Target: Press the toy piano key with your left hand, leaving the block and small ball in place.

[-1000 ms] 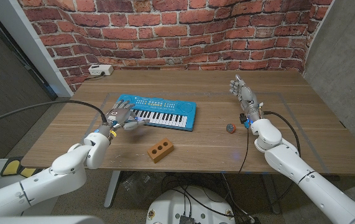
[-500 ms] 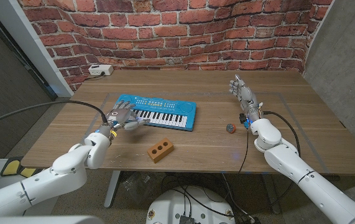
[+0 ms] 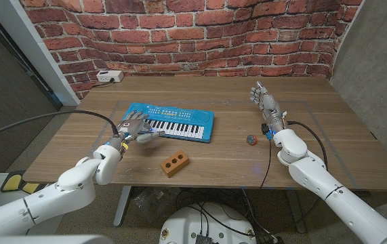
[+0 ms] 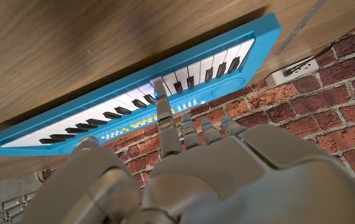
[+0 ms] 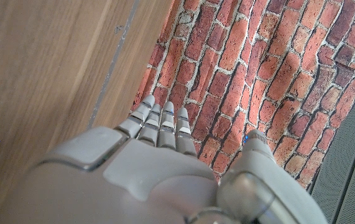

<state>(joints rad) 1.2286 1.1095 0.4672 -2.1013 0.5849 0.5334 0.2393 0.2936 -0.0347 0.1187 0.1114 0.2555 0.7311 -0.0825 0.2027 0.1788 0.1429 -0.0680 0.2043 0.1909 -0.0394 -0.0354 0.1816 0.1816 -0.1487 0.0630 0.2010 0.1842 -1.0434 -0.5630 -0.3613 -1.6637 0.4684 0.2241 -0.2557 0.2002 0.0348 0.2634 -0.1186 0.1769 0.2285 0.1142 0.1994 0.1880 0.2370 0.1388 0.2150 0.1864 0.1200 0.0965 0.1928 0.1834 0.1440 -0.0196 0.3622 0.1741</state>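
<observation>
Pressing step: left robot hand (image 3: 133, 128) over piano (image 3: 179, 125), one finger extended onto a key, others held out straight, holding nothing. Next: lift straight off.

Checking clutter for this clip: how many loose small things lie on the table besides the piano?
2. The block lies near the front edge, in front of the piano; the ball lies right of the piano, by the right hand. Nothing looks hidden.

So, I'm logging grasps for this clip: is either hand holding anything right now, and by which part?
Nothing is held. The left hand has one finger stretched onto the toy piano's keys; the right hand stands open, apart from the small ball.
</observation>
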